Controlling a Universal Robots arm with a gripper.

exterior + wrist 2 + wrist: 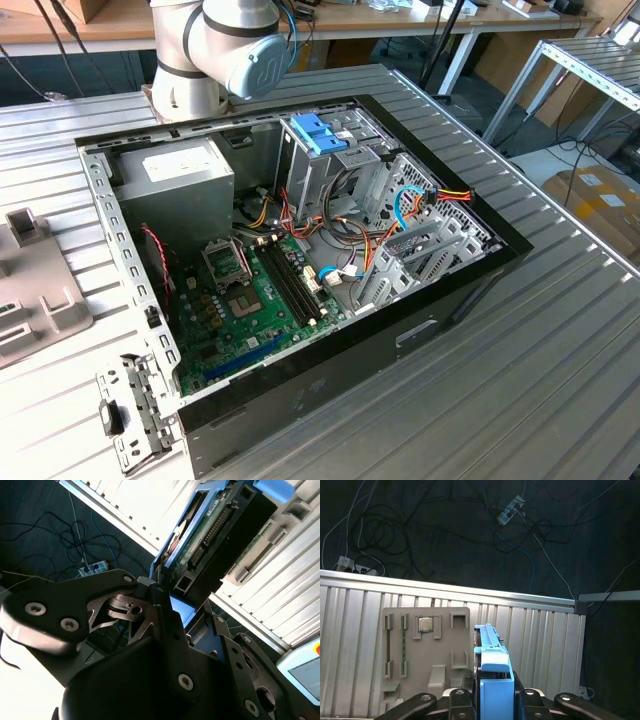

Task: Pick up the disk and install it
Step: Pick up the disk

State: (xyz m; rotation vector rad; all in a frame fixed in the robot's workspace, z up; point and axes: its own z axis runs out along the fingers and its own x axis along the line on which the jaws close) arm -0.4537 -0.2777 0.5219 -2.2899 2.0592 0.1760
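Black gripper (492, 700), jaws clamped on the flat grey metal disk with blue plastic rails (492, 667), hangs over the ribbed metal table (540, 630) near its edge, beside a grey plastic tray (427, 650).

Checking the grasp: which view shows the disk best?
The second wrist view: the disk shows its circuit-board face and connector, held in the gripper. The first wrist view shows it edge-on, blue rail foremost.

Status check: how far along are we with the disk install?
Done: the pick looks complete. In the first wrist view the gripper is shut on the disk, clamping its blue rail. In hand: the disk appears held clear above the ribbed table. Left: the install. The disk is not yet in the open computer case.
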